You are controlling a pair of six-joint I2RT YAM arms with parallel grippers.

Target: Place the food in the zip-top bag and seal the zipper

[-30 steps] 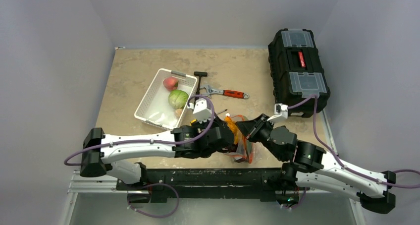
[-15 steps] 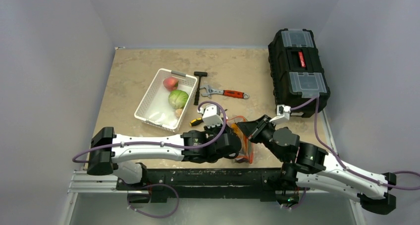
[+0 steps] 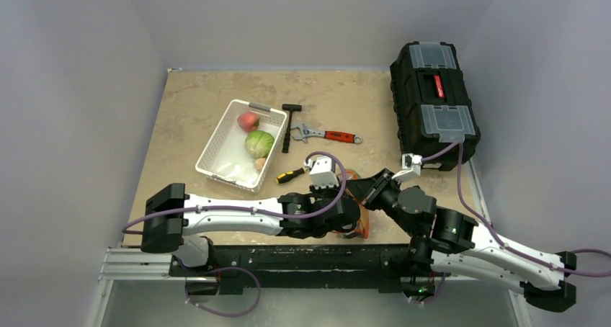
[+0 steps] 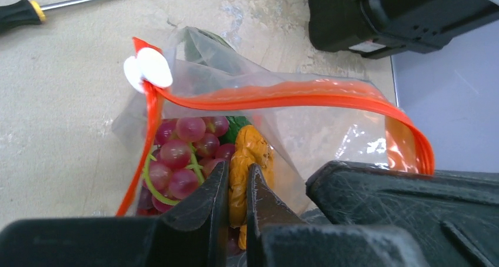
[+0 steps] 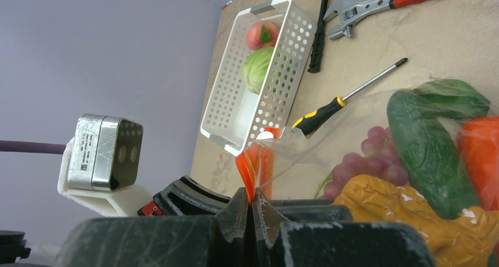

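Zip-top bag (image 4: pixel 318 132) sits slumped at the near edge of the worktop (image 3: pixel 194 104), right of centre, between the two claws. A screwdriver (image 3: pixel 292 174) lies just beside it to the left. A black toolbox (image 3: pixel 434 100) stands well apart at the far right.

Right claw (image 5: pixel 250 203): fingers pressed flat together with the zipper (image 4: pixel 282 93) pinched between them. The orange strip stands up out of the tips.

Left claw (image 4: pixel 237 187): low over the bag's near side, fingers drawn in to a thin slit. A yellow-orange piece (image 4: pixel 253 152) is held between the tips.

Zipper: runs from a white tab (image 4: pixel 150 68) across to the opposite corner, where it folds over on itself. A second length drops from the tab down the bag's side. Cannot tell whether the lips are pressed shut along the run.

Inside the bag: purple grapes (image 4: pixel 176 155) next to the yellow-orange piece. The right wrist view adds a long dark green piece (image 5: pixel 426 140) with the carrot (image 5: pixel 479 155) against it.

Outside the bag: a white slotted basket (image 3: pixel 212 153) at mid-worktop holds the peach (image 3: pixel 248 120) at its far end and the cabbage (image 3: pixel 259 143) just beside it. A hammer (image 3: pixel 289 125) lies close to the basket's right side, and a red-handled wrench (image 3: pixel 328 134) is just right of the hammer.
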